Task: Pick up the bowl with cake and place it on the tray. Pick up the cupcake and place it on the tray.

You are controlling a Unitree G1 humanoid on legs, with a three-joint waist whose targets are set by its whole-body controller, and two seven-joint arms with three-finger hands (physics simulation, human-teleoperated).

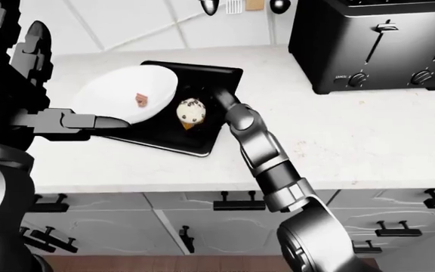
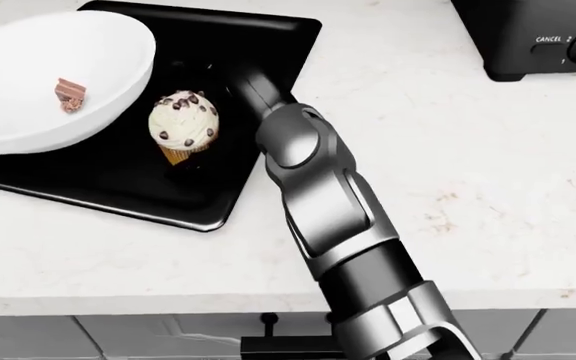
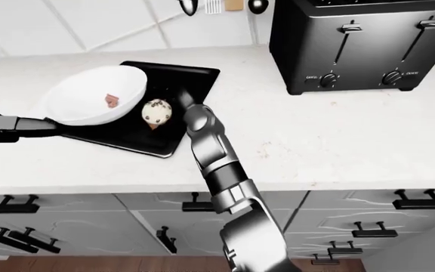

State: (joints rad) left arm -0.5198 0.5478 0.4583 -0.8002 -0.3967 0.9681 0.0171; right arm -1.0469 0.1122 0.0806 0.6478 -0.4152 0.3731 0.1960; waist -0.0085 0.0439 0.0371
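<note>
A white bowl (image 2: pixel 28 82) with a small brown piece of cake (image 2: pixel 70 93) rests on the left part of the black tray (image 2: pixel 118 187). A chocolate-chip cupcake (image 2: pixel 183 124) stands tilted on the tray, just right of the bowl. My right hand (image 2: pixel 233 75) reaches over the tray's right part, close above and to the right of the cupcake. It is dark against the dark tray, so its fingers do not show clearly. My left hand (image 1: pixel 104 122) lies at the bowl's lower-left rim with its fingers stretched out flat.
A black toaster (image 1: pixel 376 45) stands on the white counter (image 1: pixel 354 141) at the upper right. Grey drawers with black handles (image 1: pixel 239 202) run below the counter's edge. My right forearm (image 2: pixel 328 202) crosses the counter beside the tray.
</note>
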